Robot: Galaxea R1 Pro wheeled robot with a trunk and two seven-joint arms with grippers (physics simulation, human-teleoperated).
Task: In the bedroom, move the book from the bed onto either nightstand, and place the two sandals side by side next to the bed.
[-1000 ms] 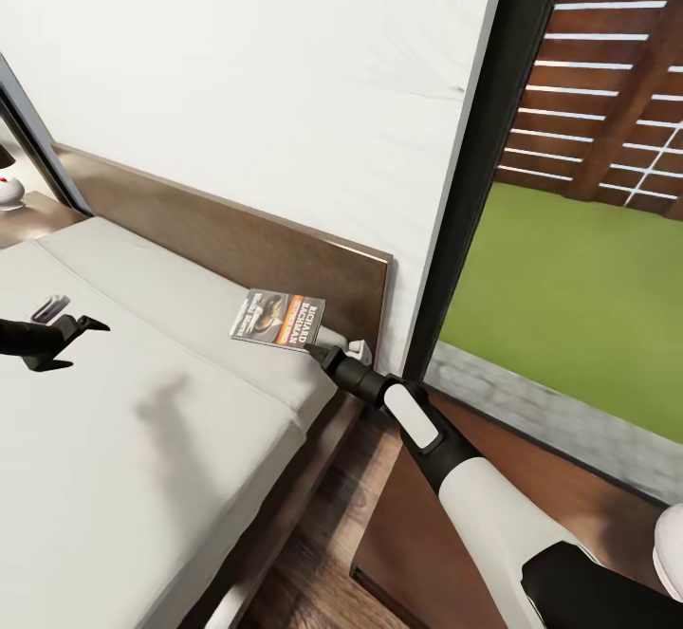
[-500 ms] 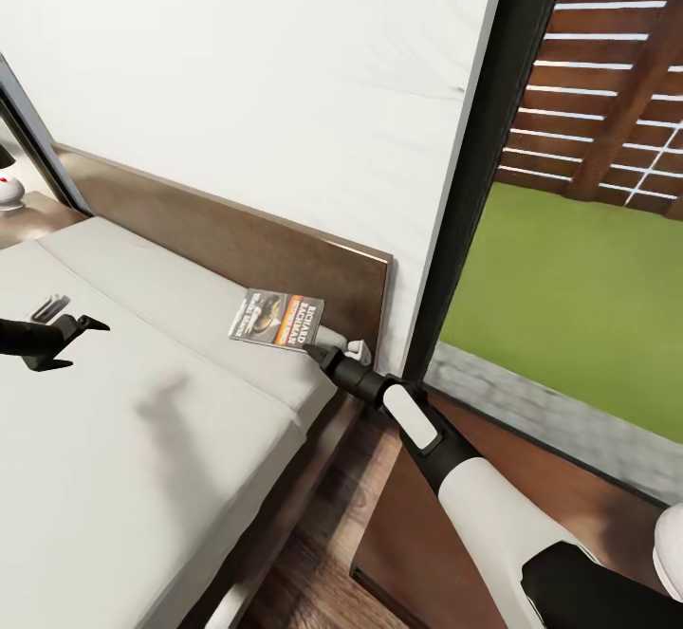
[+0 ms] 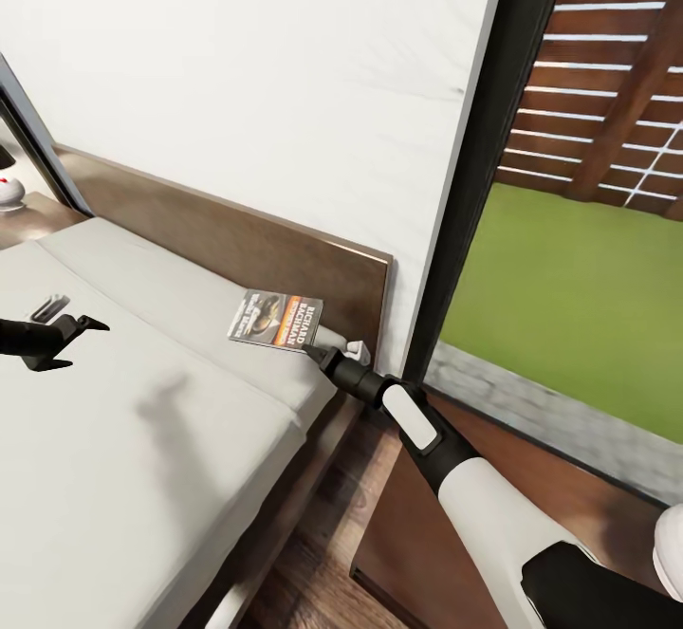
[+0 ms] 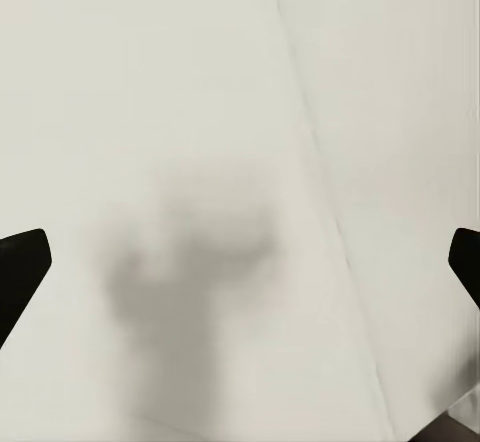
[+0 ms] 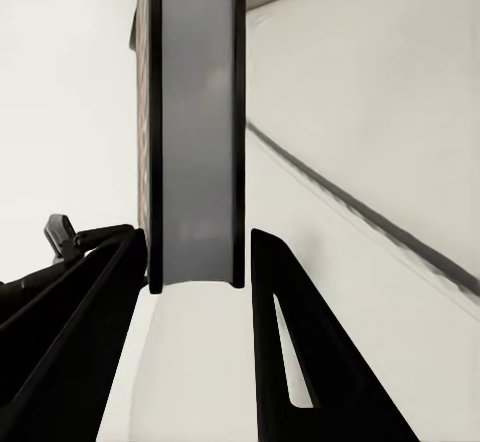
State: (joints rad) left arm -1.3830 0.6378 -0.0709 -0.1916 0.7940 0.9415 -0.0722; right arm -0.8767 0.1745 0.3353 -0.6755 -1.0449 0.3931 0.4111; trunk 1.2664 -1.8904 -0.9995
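From the head camera, one thick hardcover book (image 3: 276, 320) with an orange band, lettered "RICHARD BACHMAN", sits raised at the light-grey mattress (image 3: 142, 439) corner, pinched by the right gripper (image 3: 318, 346). The left gripper (image 3: 83, 325) hovers spread over the mattress.

Left wrist: two dark fingertips (image 4: 20, 267) wide apart above grey mattress.

Right wrist: both black fingers (image 5: 290, 362) flank the book's edge (image 5: 195, 122).

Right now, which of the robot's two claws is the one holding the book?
The right gripper, by the headboard: its fingers close on the book, lifting it off the bed. The left gripper hangs open above the mattress, holding nothing.
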